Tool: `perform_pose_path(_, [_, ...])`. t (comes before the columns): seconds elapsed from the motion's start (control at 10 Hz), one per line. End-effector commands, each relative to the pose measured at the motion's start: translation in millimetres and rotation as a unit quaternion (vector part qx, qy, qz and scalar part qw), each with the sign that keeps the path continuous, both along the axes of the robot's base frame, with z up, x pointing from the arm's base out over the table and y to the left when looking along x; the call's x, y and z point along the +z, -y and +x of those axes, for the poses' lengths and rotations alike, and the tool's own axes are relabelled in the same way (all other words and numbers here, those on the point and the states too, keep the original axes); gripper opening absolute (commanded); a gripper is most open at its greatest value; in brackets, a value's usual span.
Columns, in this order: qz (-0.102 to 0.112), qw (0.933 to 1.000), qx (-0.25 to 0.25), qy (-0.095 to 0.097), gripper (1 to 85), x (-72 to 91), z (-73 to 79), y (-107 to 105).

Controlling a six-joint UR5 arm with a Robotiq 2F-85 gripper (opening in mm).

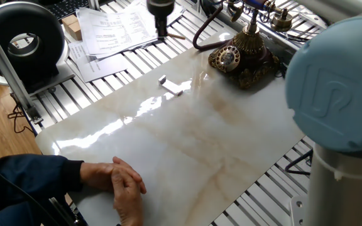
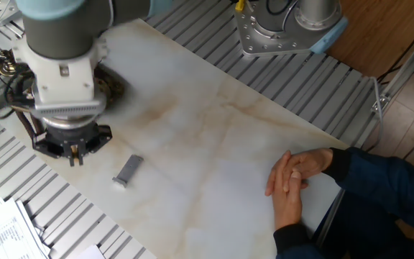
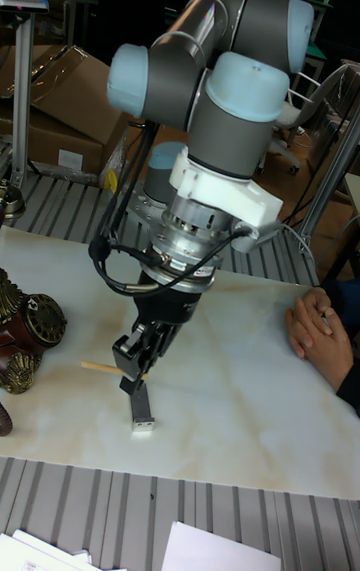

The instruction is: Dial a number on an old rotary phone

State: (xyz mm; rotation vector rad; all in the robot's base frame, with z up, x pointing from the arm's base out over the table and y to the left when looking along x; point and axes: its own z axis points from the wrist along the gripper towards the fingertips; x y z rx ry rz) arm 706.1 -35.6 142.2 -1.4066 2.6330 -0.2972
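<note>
I see my black two-finger gripper (image 3: 135,368) pinching a thin wooden stick (image 3: 100,367), beside the ornate brown-and-brass rotary phone (image 1: 241,55); dialing not begun.

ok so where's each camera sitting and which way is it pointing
One fixed view: high beside the robot, looking across the marble tabletop toward the rotary phone; a blue arm joint fills the right foreground, pincer at the far edge.
The other fixed view: overhead from the papers' side, looking down on the wrist, pincer and small grey block.
Tall fixed view: low at the table edge, facing the whole arm, pincer.
Shared: all three show the person's clasped hands.
</note>
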Motion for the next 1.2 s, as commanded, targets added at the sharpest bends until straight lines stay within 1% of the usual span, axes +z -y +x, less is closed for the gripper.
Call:
perform_pose_path(0.0, [0.003, 0.9998, 0.02, 0.001, 2.0, 4.0, -3.8, 6.9])
perform_pose_path(0.1, [-0.003, 0.9995, 0.026, 0.016, 2.0, 6.2, 4.3, 9.1])
perform_pose_path(0.2, [0.002, 0.9988, 0.04, 0.028, 2.0, 7.5, 10.8, 4.3])
perform_pose_path(0.3, [0.015, 0.9976, 0.055, 0.038, 2.0, 8.5, 16.1, -4.5])
perform_pose_path(0.4, [0.002, 0.9965, 0.069, 0.047, 2.0, 10.4, 21.0, 0.0])
perform_pose_path(0.5, [-0.014, 0.997, 0.06, 0.046, 2.0, 11.2, 21.1, 9.4])
perform_pose_path(0.6, [-0.02, 0.9971, 0.063, 0.039, 2.0, 10.4, 17.6, 11.8])
perform_pose_path(0.8, [-0.011, 0.9973, 0.067, 0.028, 2.0, 9.4, 10.1, 6.0])
perform_pose_path(0.9, [-0.018, 0.997, 0.069, 0.03, 2.0, 19.8, -3.7, 10.7])
perform_pose_path(1.0, [-0.015, 0.9966, 0.075, 0.031, 2.0, 25.7, -13.6, 22.1])
perform_pose_path(1.1, [-0.002, 0.9965, 0.078, 0.032, 2.0, 27.2, -26.1, 30.6])
